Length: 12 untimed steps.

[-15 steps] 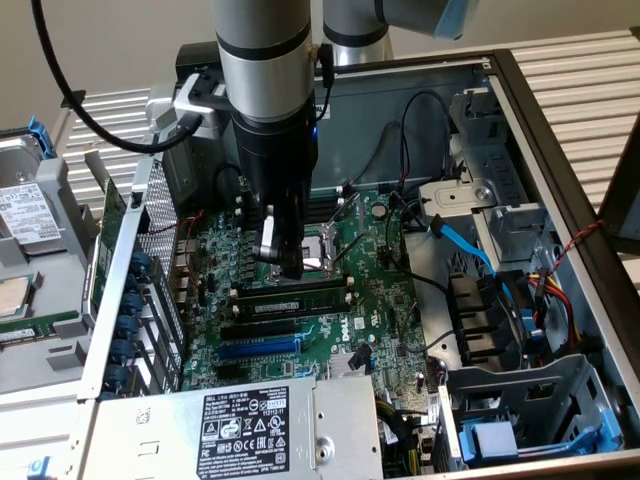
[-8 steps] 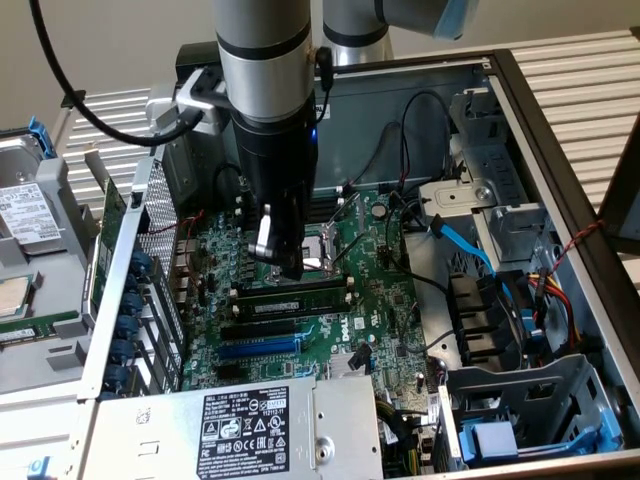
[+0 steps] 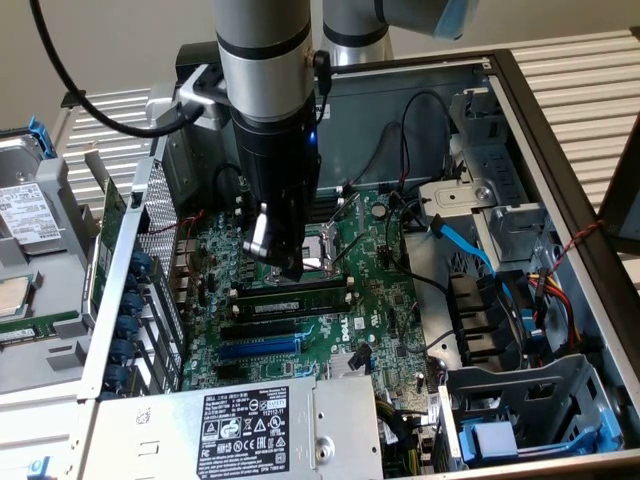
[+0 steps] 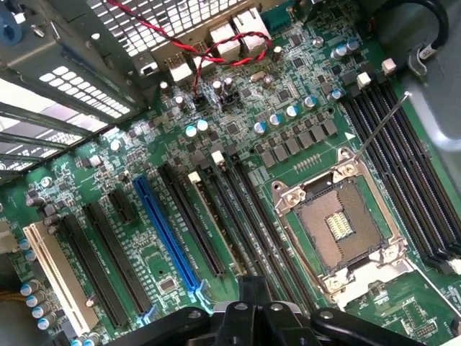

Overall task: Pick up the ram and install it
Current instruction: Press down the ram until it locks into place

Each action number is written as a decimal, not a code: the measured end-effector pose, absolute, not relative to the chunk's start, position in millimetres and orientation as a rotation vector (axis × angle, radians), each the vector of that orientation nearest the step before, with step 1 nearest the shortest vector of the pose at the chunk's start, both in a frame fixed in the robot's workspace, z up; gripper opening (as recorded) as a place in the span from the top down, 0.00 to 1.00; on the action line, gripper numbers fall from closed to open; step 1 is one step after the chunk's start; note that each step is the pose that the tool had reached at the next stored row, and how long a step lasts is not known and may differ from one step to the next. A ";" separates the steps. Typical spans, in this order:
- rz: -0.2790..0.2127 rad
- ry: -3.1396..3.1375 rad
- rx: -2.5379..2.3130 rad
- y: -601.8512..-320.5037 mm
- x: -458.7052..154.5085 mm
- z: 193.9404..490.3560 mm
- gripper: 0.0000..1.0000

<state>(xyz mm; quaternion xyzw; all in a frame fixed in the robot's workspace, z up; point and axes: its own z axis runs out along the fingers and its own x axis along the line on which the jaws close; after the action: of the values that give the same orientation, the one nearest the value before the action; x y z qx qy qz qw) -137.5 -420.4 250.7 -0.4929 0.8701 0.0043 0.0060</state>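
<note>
The ram (image 3: 290,294), a long dark-green stick with black chips, stands on edge in a black memory slot on the motherboard (image 3: 380,300), beside the CPU socket (image 3: 322,250). My gripper (image 3: 287,268) hangs straight above its middle, shut, with nothing between the fingers. The fingertips are well above the ram's top edge, with a clear gap. In the wrist view the ram (image 4: 216,223) shows edge-on in its slot, running toward my gripper (image 4: 252,287). The empty CPU socket (image 4: 338,223) lies to one side of it and the blue expansion slot (image 4: 166,238) to the other.
The open case has a power supply (image 3: 250,425) at the front and a drive cage (image 3: 530,420) at the exterior view's right. A blue cable (image 3: 465,245) and black wires cross near the socket. A hard drive (image 3: 25,215) lies outside the case at the exterior view's left.
</note>
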 end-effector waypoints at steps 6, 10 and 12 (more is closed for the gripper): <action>0.013 2.773 -1.459 -420.4 -137.5 250.7 0.89; 0.012 2.805 -1.403 -420.4 -137.5 250.7 0.89; 0.012 2.820 -1.375 -420.4 -137.5 250.7 0.89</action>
<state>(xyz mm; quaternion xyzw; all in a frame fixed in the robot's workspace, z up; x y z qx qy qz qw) -137.5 -420.4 250.7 -0.4383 0.8988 0.0039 0.0019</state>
